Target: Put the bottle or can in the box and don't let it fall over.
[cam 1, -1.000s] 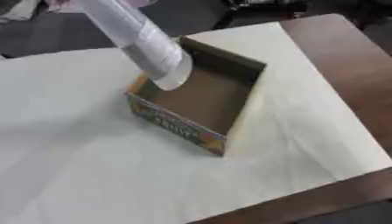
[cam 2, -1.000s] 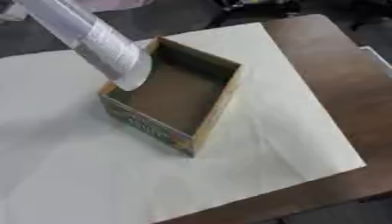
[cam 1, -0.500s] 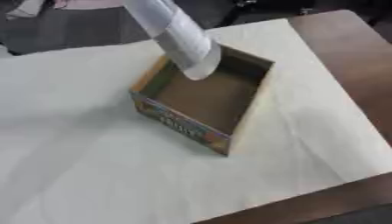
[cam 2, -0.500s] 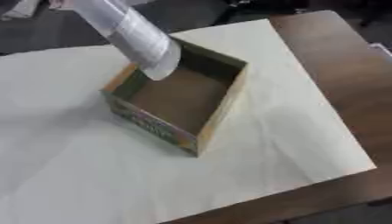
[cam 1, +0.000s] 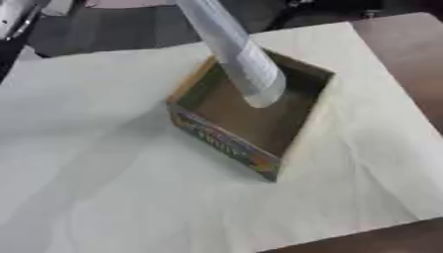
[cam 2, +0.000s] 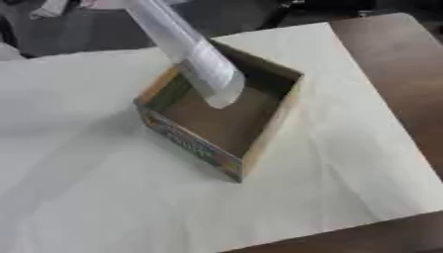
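— What lies left of the box [cam 1: 251,121]?

— Only the pale sheet [cam 1: 95,163], creased, with soft shadows across it. At the top left corner, beyond the sheet, is something silver and black [cam 1: 16,17], too blurred to name.

— And the bottle?

— The bottle [cam 1: 235,52] is a long white cylinder, tilted, coming down from the top edge. Its lower end hangs over the inside of the box, near the middle. I can't tell whether it touches the floor of the box.

— Your hands?

— Neither shows. The bottle's upper end is cut off at the top edge, so I can't say how it is gripped.

— The box itself?

— Open-topped cardboard, brown inside, a printed band on the near outer wall; the print is unreadable. The bottle covers part of the far left wall.

— Right of the box?

— More sheet, then bare brown table [cam 2: 398,64] past its edge.
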Robot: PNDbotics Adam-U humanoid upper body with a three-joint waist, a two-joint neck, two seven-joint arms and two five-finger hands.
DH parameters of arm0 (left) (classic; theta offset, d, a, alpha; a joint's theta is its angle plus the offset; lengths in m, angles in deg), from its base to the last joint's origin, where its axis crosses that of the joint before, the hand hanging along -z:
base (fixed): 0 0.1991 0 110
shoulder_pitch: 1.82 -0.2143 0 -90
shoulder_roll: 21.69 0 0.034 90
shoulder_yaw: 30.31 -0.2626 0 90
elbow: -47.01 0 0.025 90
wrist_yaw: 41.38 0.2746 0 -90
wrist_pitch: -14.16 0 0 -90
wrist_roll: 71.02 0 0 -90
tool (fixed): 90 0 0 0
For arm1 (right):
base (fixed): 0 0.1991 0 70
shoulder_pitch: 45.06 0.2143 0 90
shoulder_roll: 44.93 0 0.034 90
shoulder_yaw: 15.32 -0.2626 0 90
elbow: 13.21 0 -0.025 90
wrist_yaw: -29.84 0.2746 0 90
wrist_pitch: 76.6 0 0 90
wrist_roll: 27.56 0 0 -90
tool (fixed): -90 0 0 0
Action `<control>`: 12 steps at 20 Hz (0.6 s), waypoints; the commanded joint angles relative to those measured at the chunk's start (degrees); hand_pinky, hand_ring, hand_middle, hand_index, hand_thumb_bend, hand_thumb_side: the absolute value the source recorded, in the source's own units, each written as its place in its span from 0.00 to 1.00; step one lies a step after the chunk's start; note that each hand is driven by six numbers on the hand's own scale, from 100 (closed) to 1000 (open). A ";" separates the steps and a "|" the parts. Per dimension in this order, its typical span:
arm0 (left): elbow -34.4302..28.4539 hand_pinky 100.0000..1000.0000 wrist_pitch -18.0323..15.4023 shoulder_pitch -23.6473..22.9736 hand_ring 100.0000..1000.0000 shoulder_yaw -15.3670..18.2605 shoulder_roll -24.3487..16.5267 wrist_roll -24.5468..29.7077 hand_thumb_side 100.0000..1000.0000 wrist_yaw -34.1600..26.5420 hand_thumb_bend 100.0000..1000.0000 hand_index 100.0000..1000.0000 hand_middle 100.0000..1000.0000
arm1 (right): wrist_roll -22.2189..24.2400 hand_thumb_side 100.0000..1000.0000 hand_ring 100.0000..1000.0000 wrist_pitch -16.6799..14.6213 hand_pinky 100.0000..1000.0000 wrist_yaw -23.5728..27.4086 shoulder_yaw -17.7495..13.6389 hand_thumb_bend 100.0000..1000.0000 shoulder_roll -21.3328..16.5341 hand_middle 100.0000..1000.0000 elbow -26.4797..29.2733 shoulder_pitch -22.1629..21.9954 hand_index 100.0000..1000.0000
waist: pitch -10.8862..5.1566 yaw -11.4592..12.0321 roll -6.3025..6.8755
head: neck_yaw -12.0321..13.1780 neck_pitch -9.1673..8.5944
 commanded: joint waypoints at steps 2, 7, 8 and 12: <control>0.83 0.00 -0.64 0.56 0.00 -0.09 0.29 -0.57 0.16 1.07 0.00 0.22 0.00 | 0.24 0.21 1.00 0.26 0.98 0.42 -0.05 0.00 -0.64 1.00 1.32 1.07 0.90 | -0.50 -0.42 -0.37 | 0.55 -1.34; 2.09 0.00 -1.59 0.29 0.00 -0.93 1.59 -1.30 0.09 1.75 0.00 0.45 0.13 | 0.55 0.21 1.00 0.33 0.98 0.38 -0.05 0.00 -0.31 1.00 1.21 1.10 0.90 | -0.05 -0.79 -0.39 | 0.42 -1.73; 2.28 0.00 -1.94 0.18 0.00 -1.03 1.72 -1.14 0.09 1.59 0.00 0.49 0.16 | 0.59 0.21 1.00 0.35 0.98 0.36 -0.07 0.00 -0.27 1.00 1.19 1.10 0.90 | 0.02 -0.80 -0.37 | 0.36 -1.74; 2.64 0.18 -3.56 -0.33 0.26 -1.21 1.76 0.46 0.32 1.96 0.00 0.71 0.46 | 0.62 0.22 1.00 0.35 0.98 0.31 -0.17 0.00 -0.21 1.00 1.14 1.04 0.90 | 0.18 -0.82 -0.33 | -0.01 -1.74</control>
